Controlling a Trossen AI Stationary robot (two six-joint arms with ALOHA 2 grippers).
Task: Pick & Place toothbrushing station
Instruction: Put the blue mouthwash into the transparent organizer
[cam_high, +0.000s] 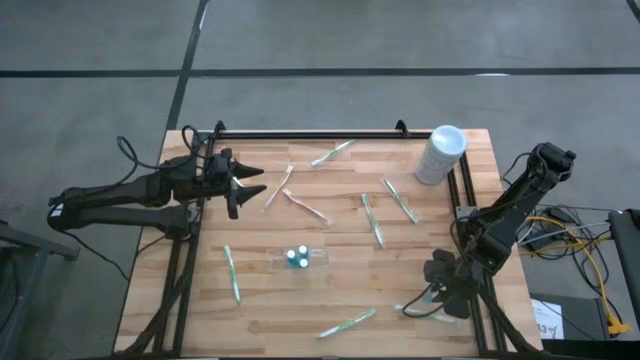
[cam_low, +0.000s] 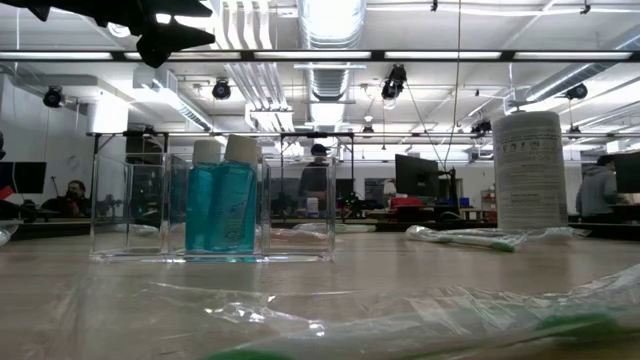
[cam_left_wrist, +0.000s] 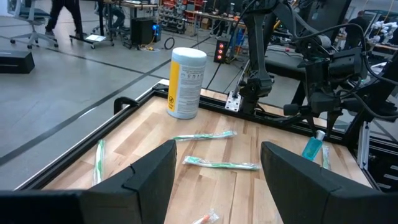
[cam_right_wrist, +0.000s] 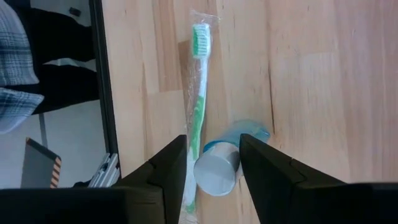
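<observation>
On a wooden table (cam_high: 340, 270), the right gripper (cam_right_wrist: 211, 171) straddles a small blue bottle (cam_right_wrist: 222, 163), fingers not yet clamped; three bottles sit in the clear organizer (cam_high: 298, 258), wrapped toothbrushes (cam_high: 373, 220) scattered beyond, left gripper (cam_high: 250, 183) spread, idle.

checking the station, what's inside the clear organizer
Three blue bottles with white caps stand in the clear organizer, in one compartment. The other compartments look empty; their floors are hard to see.

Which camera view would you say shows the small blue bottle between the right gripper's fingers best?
The right wrist view: the blue bottle sits between the fingers, grey cap up. The left wrist view shows it far off; the high view hides it; the low view misses it.
</observation>
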